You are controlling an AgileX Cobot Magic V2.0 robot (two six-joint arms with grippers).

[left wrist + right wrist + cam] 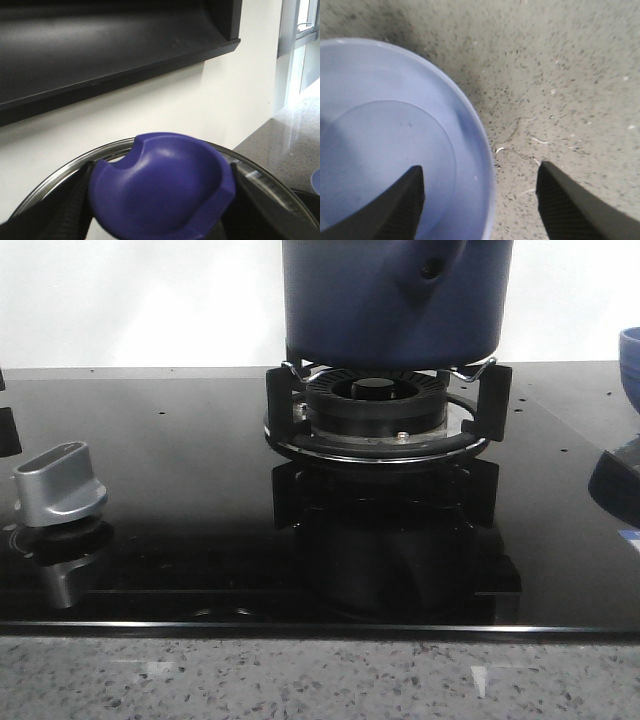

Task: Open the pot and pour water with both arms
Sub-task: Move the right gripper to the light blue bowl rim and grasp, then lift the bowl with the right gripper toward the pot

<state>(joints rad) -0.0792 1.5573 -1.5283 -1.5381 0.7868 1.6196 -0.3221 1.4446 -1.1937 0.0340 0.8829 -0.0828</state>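
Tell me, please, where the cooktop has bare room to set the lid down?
The black glass between the silver knob and the burner is bare. The centre is taken by the pot; the right edge, by the lighter-blue bowl, is tight.

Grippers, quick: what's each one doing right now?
Left gripper: shut on the lid knob, glass lid held up.
Right gripper: open, straddling the rim of the light-blue bowl, gripping nothing.

White wall point(165, 107), dark hood point(100, 45), bright window point(300, 45), speckled stone counter point(560, 75), glossy black hob point(170, 500).
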